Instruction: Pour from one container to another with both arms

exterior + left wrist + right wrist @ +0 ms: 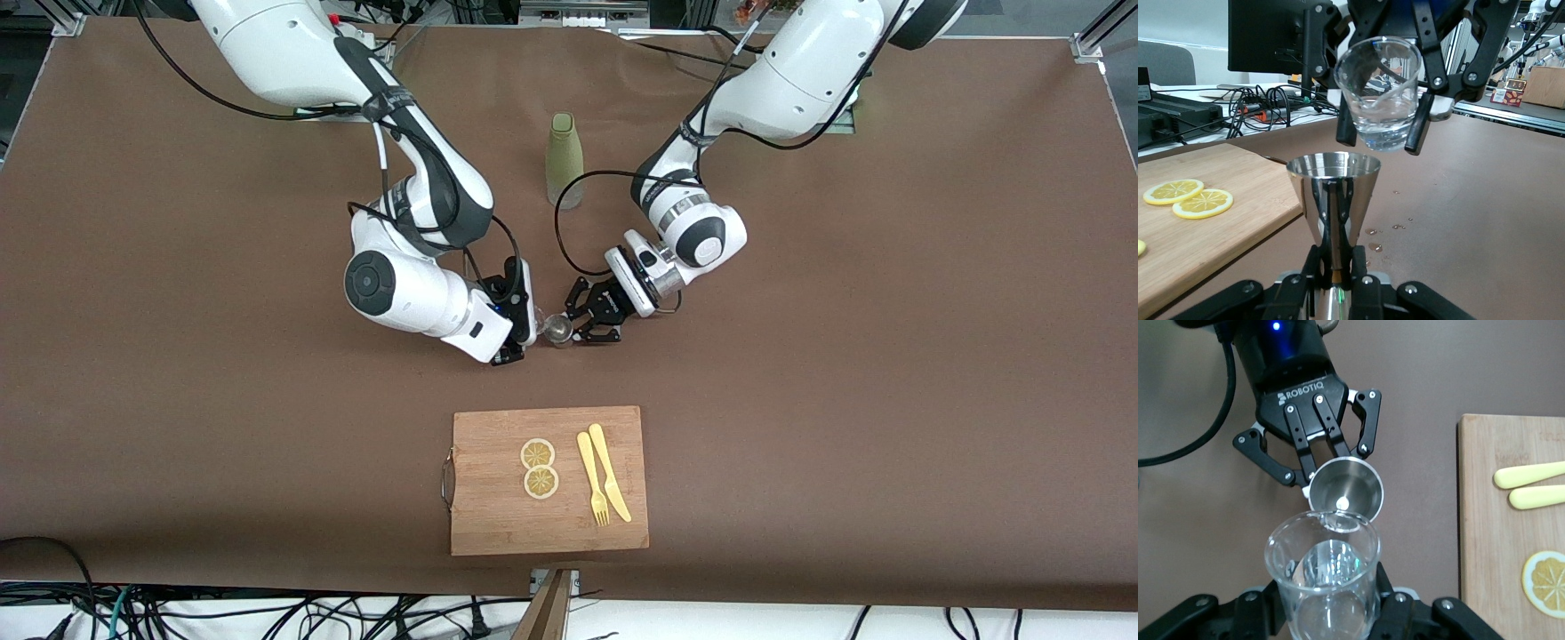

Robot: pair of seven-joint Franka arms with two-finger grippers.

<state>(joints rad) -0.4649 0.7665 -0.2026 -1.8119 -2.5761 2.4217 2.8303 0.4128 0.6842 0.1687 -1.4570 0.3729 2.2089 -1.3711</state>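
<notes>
Right gripper [523, 336]: clamped on glass beaker [1379, 92], over mid-table.
Left gripper [589, 322]: clamped on steel jigger [1333, 193], upright.
Key relation: beaker lip just above jigger's mouth, tilted toward it.

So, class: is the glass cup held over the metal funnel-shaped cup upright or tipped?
Tipped. In the left wrist view the glass cup, held by the right gripper, leans its rim toward the metal cup in the left gripper, water pooled low.
</notes>
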